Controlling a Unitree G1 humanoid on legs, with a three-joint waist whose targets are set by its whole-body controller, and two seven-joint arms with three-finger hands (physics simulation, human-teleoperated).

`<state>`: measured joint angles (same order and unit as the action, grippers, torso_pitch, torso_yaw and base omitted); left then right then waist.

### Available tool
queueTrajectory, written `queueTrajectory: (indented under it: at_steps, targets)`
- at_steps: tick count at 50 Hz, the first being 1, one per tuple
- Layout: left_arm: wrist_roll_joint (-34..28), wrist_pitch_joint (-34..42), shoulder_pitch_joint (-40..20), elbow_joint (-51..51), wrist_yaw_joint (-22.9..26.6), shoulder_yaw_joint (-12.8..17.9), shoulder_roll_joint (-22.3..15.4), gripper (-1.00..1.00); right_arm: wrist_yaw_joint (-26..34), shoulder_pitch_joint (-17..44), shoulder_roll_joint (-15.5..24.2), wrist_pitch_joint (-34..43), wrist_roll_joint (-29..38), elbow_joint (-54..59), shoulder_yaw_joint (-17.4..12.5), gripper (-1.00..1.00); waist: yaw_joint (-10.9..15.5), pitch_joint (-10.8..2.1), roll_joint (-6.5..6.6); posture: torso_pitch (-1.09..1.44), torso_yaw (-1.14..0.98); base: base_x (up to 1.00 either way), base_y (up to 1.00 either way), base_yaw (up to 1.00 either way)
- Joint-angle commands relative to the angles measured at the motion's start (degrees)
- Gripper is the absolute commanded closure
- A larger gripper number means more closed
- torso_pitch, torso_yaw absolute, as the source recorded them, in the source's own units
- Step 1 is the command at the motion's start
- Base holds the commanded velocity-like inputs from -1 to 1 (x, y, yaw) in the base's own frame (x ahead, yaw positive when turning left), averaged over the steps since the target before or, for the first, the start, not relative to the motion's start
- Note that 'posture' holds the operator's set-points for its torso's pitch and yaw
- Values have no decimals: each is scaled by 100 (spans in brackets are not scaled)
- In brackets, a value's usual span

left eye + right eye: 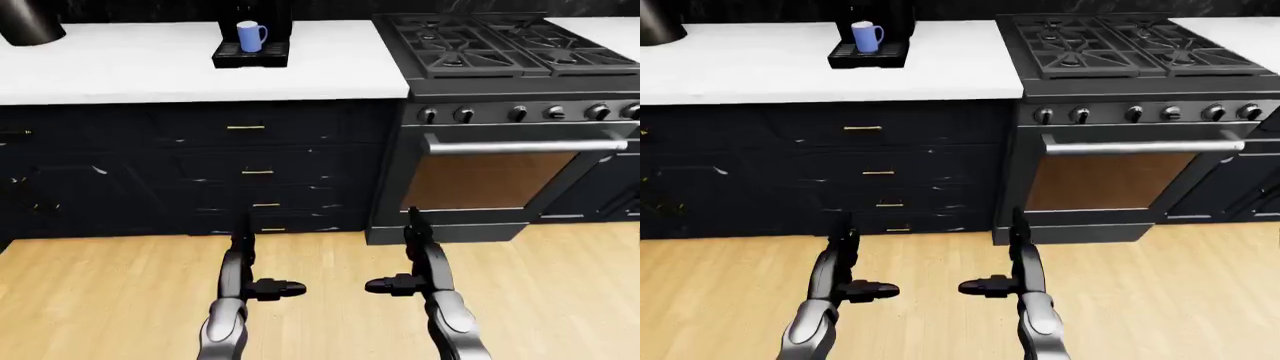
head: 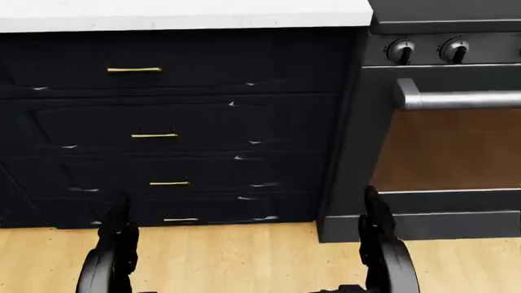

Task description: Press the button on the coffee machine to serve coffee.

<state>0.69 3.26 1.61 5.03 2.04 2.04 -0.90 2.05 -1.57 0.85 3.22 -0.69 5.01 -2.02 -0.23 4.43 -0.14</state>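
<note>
The black coffee machine stands on the white counter at the top of the left-eye view, cut off by the frame's upper edge; its button does not show. A blue mug sits on its drip tray. Both hands hang low over the wooden floor, far below the machine. My left hand and right hand are open, fingers pointing up and thumbs turned toward each other, holding nothing.
Dark drawers with brass handles run under the counter. A black gas stove with knobs and an oven door handle stands to the right. A dark rounded object sits at the counter's top left.
</note>
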Motion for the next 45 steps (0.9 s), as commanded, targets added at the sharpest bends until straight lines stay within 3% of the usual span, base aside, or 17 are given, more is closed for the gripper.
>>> queueTrajectory:
  at_steps: [1,3,4,5,7,8,17,19,23,26,31,38,45]
  targets:
    - [-29,-408,-225,-354,-85,59,-35,-100,58,238,79,-488,43,-222,-18,-100,-12,-5,-45,0,0,0,0,0]
    - [8,-325,-204,-428,-62,64,-38,-100,61,213,72,-414,57,-340,-24,-100,40,-351,-6,0,0,0,0,0]
    - [-5,-272,-204,-494,-82,62,-38,-100,55,240,72,-439,52,-308,-46,-100,39,-303,-7,0,0,0,0,0]
    - [0,-285,-200,-482,-80,65,-37,-100,57,242,68,-416,58,-335,-40,-100,34,-101,-36,0,0,0,0,0]
    - [-22,-329,-209,-437,-90,63,-39,-100,39,233,54,-348,65,-419,-34,-100,38,-393,-44,0,0,0,0,0]
    - [-21,-345,-213,-418,-87,66,-41,-100,53,256,68,-439,45,-306,-65,-100,43,-425,-43,0,0,0,0,0]
    - [-11,-308,-204,-544,-139,118,-55,-100,-183,396,43,8,49,-609,-66,-100,45,-480,-22,0,0,0,0,0]
    - [364,238,-192,-943,-95,198,-1,-100,-213,397,56,310,64,-913,-59,-100,39,-503,-22,0,0,0,0,0]
    - [203,603,-212,-1467,-142,180,-88,-100,-262,616,118,1187,21,-1633,-162,-100,53,-522,-25,0,0,0,0,0]
    - [262,952,-561,-1490,-161,342,-188,-100,-320,977,191,1757,-16,-1955,-247,-100,61,-534,-21,0,0,0,0,0]
    - [468,2173,-1490,-1892,-253,647,-510,-100,-363,1668,318,2697,-67,-2363,-273,-100,53,-537,-7,0,0,0,0,0]
    - [618,3018,-2551,-1830,-361,826,-925,-100,-398,2700,640,4042,-220,-2864,-487,-100,61,-512,5,0,0,0,0,0]
    - [949,4003,-3704,-1847,-468,1073,-1572,-100,-322,3742,952,5237,-401,-3104,-570,-100,42,-452,23,0,0,0,0,0]
